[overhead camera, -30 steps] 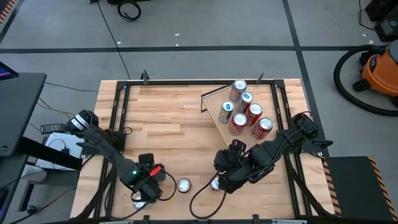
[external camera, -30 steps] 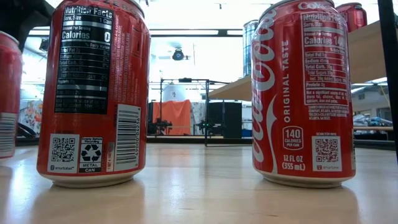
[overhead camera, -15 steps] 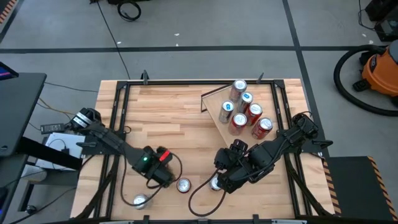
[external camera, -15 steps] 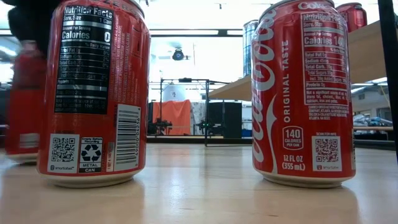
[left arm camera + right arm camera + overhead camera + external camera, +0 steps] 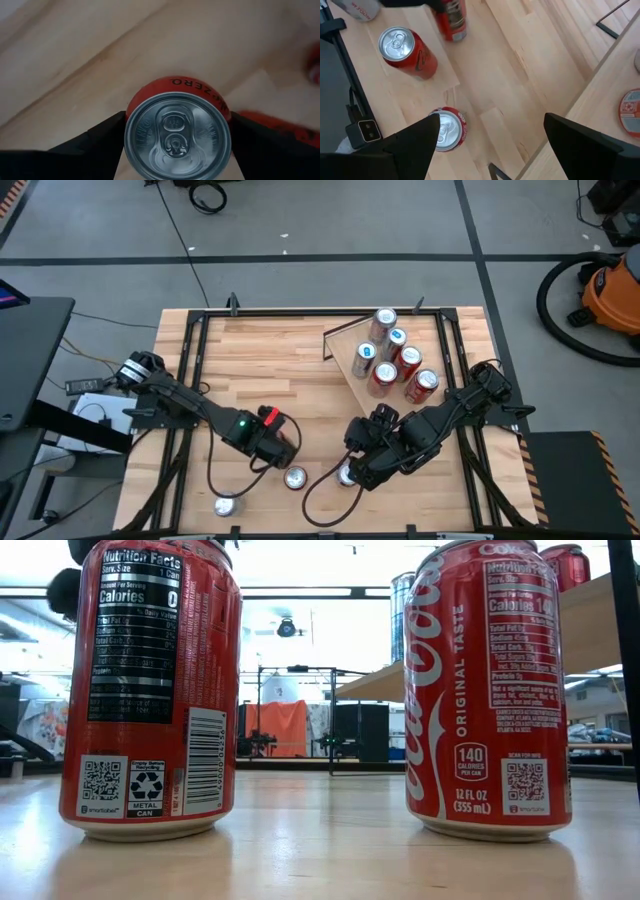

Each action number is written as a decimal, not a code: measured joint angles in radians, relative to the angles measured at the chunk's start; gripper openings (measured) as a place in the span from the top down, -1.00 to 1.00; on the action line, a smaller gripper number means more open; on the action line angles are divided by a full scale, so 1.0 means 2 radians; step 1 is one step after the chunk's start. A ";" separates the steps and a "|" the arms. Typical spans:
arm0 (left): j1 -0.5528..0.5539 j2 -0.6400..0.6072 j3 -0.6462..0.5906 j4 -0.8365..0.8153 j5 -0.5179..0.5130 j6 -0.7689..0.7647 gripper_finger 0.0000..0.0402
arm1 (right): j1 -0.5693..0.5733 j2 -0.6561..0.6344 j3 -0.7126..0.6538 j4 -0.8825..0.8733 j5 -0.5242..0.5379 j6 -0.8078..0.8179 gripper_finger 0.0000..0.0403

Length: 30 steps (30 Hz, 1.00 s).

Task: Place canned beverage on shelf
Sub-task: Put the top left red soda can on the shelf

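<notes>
left end effector (image 5: 272, 442): over the near middle of the counter (image 5: 270, 360), fingers (image 5: 95, 137) clamped on either side of a red can (image 5: 177, 135), silver top facing the wrist camera
held can: upright between the dark fingers, "ZERO" lettering on its rim
right end effector (image 5: 352, 468): raised near the counter's front edge, fingers spread wide, grasping nothing
can under right (image 5: 447, 129): standing on the counter below the right fingers, not gripped
loose cans: one (image 5: 295, 478) just beside the left end effector, one (image 5: 224, 504) at the front left
shelf (image 5: 358, 340): raised plank at far right, six cans (image 5: 398, 360) standing on it
</notes>
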 joint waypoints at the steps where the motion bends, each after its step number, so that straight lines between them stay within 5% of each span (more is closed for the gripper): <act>1: 0.000 0.000 0.000 0.005 0.003 0.021 -0.59 | 0.000 0.000 0.000 0.000 0.003 0.000 -0.83; 9: 0.000 0.000 0.000 0.023 0.007 0.129 -0.59 | 0.000 0.000 0.000 0.005 0.007 -0.003 -0.83; 19: -0.002 0.000 0.000 0.049 0.008 0.479 -0.59 | 0.000 0.000 0.000 0.011 0.007 -0.009 -0.83; 30: 0.005 0.000 0.000 0.098 0.007 0.536 -0.77 | 0.005 0.000 0.000 0.011 0.004 -0.009 -0.83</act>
